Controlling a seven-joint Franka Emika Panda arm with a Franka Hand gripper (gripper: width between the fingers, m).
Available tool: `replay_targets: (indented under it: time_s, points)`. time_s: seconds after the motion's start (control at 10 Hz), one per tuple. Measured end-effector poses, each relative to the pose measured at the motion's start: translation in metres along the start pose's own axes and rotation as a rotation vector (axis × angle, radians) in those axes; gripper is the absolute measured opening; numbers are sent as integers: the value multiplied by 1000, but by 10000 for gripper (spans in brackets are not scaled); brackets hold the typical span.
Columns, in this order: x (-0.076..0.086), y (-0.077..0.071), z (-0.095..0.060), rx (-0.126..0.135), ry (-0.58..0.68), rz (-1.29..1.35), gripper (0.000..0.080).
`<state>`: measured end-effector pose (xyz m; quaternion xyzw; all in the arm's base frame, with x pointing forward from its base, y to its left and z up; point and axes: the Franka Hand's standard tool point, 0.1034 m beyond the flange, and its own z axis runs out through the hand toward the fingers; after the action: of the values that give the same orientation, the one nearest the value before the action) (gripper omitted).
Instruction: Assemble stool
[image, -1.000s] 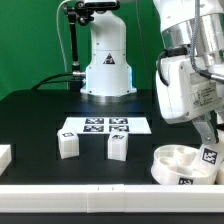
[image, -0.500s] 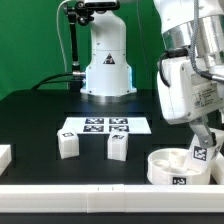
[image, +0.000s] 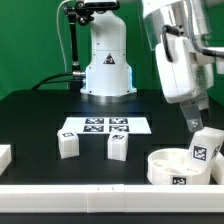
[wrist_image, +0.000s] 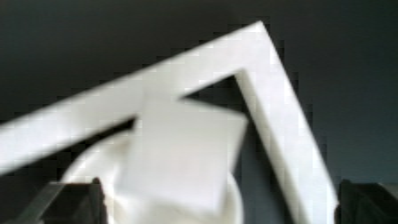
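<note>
Above the round seat (image: 176, 167), the claw (image: 194, 120) now raised and wide, a leg block (image: 206, 150) tilted on the seat's rim.

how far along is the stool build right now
Early. Done so far: one leg leans on the round seat at the exterior view's right. Whether it is screwed tight cannot be told. In hand: nothing; the tool is open above that leg. Left: two more legs sit loose on the table by the marker board.
</note>
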<state>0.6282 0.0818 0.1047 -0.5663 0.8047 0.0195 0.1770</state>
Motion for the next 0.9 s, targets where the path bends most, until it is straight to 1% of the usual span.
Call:
replay_targets:
  time_s: [0.1, 0.4, 0.5, 0.6, 0.7, 0.8, 0.9]
  points:
    - [2, -1, -1, -13, -1, -10, 649]
    - [2, 0, 1, -14, 0, -9, 649]
    - [4, 1, 2, -20, 8, -73, 649]
    - [9, 5, 9, -39, 34, -248, 649]
    - [16, 5, 10, -45, 38, -341, 649]
    - [25, 5, 10, -50, 43, -429, 649]
    - [39, 6, 11, -53, 52, -505, 649]
